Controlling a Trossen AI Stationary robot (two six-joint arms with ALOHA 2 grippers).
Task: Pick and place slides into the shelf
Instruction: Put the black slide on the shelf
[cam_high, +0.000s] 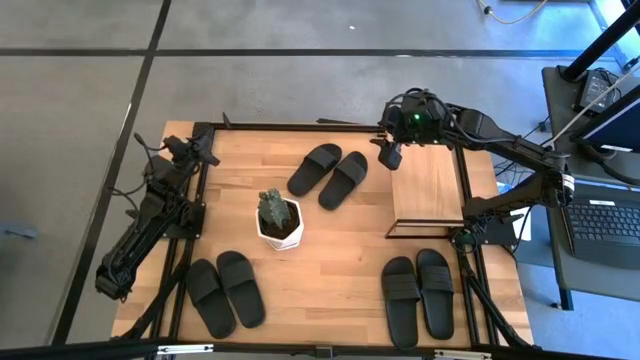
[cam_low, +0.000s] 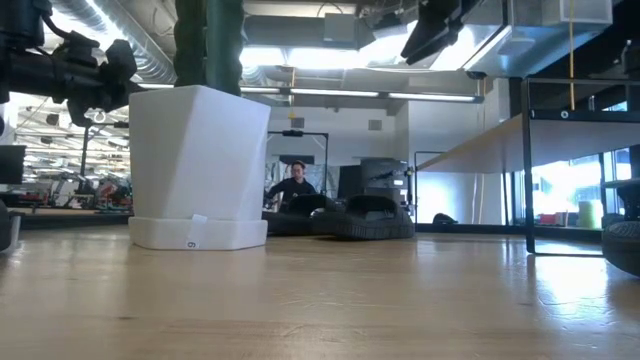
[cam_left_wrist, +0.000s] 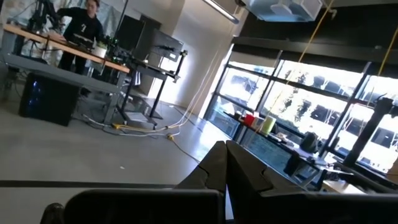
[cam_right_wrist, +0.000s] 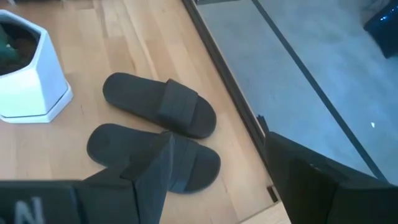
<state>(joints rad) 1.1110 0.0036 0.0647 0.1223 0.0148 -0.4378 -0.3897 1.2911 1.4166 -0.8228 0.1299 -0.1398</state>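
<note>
Three pairs of black slides lie sole-down on the wooden table: one pair at the far middle (cam_high: 328, 176) (cam_right_wrist: 159, 106), one near the left corner (cam_high: 225, 291), one near the right corner (cam_high: 418, 297). The shelf (cam_high: 428, 188) (cam_low: 500, 135), a light board on a thin black frame, stands at the far right. My right gripper (cam_high: 391, 155) (cam_right_wrist: 217, 180) hangs open in the air between the far pair and the shelf's far-left corner, touching nothing. My left gripper (cam_high: 203, 150) (cam_left_wrist: 225, 167) waits shut at the table's far-left edge, pointing out into the room.
A white pot with a cactus (cam_high: 280, 221) (cam_low: 200, 165) stands mid-table, between the far pair and the near-left pair. The black table frame (cam_high: 300, 126) runs along the far edge. A laptop (cam_high: 610, 222) sits off the table to the right. A person (cam_low: 293, 185) is far behind.
</note>
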